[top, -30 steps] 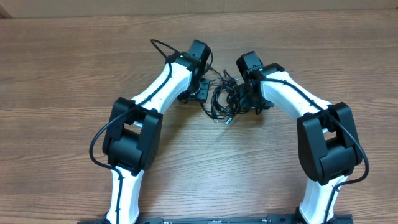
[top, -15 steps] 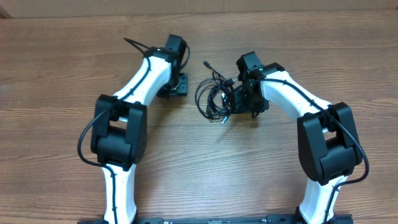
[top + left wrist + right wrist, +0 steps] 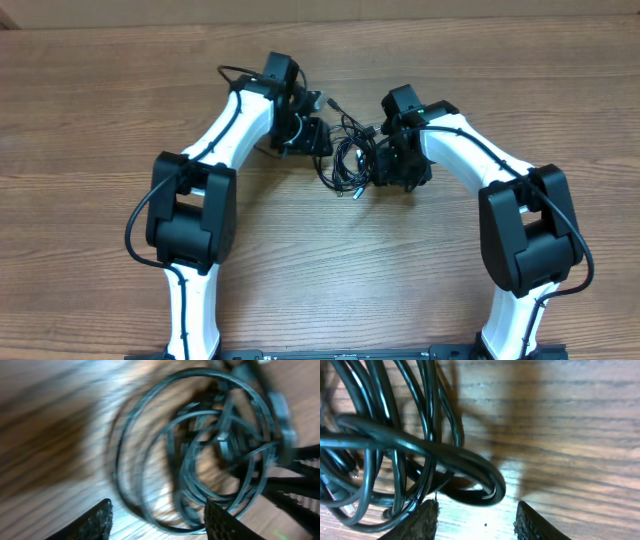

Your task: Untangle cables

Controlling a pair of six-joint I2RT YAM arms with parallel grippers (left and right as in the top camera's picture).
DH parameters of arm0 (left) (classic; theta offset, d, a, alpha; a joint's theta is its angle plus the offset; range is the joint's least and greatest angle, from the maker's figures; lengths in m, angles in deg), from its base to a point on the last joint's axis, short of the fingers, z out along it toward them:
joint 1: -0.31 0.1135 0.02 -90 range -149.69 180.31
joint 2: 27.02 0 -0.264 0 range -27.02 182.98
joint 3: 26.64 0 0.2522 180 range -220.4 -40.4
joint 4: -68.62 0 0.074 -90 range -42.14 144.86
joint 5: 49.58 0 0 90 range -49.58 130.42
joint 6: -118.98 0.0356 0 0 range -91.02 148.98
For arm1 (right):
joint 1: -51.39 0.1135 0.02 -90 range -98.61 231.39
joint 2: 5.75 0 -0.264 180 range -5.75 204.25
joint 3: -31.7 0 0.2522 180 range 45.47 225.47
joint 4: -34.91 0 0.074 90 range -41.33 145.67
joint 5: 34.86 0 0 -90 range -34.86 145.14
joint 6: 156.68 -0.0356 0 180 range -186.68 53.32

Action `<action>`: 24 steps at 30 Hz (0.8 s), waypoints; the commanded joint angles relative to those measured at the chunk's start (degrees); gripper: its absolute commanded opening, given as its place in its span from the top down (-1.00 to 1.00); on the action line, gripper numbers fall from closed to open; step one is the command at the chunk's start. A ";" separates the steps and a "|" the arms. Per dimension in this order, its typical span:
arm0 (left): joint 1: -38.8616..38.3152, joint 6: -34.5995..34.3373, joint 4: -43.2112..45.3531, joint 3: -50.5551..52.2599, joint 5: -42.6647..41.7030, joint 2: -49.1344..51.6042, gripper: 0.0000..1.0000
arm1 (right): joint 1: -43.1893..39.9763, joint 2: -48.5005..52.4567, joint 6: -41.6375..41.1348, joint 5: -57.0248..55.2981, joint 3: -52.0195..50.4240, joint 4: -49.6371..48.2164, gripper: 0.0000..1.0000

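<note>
Lying in a tangled coil on the wooden table (image 3: 100, 100), the cables (image 3: 350, 158) sit between both arms. We see the left gripper (image 3: 157, 522) just left of the coil and the right gripper (image 3: 477, 521) just right of it, each with jaws parted and holding nothing.

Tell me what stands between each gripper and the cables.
Nothing visible does. The cables lie on the wooden table between the left gripper and the right gripper. Each wrist view shows only cable loops and wood directly ahead of the open jaws.
</note>
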 commanded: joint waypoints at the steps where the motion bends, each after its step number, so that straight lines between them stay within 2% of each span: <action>1: -2.49 -1.29 1.51 0.17 0.46 1.16 -0.25 | -0.63 -0.02 0.00 1.66 1.31 -0.02 -0.01; 2: -3.82 -5.92 2.03 0.24 5.90 2.40 -0.27 | -0.63 -0.02 -0.13 1.62 1.09 -0.07 -0.01; 3: -4.57 -6.99 2.34 0.24 7.67 3.32 -0.26 | -0.66 -0.02 -0.22 1.57 1.03 0.04 -0.02; 5: -5.70 -7.28 3.34 0.24 8.20 5.20 -0.24 | -0.66 0.00 -0.35 1.53 0.72 -0.09 -0.03; 8: -6.88 -7.80 4.76 0.20 8.17 7.50 -0.18 | -0.63 0.13 -5.62 -1.49 0.44 -0.44 -0.02; 10: -6.69 -7.96 3.98 -0.39 8.22 7.48 0.04 | -0.63 0.15 -7.48 -3.56 0.22 -0.44 -0.01; 12: -6.03 -7.96 2.25 -1.60 9.01 7.45 0.54 | -0.63 0.17 -8.35 -6.49 -0.04 -0.37 0.01; 14: -5.25 -8.39 0.76 -2.14 12.37 7.45 0.76 | -0.63 0.17 -9.29 -10.36 -0.48 -0.28 0.01; 20: -2.29 -11.80 -4.76 -3.72 25.22 7.45 0.82 | -0.63 0.17 -9.27 -13.29 -2.03 -1.31 0.00; 24: -0.33 -13.22 -6.64 -3.87 25.79 7.45 0.82 | -0.63 0.17 -8.24 -12.11 -2.32 -1.79 0.00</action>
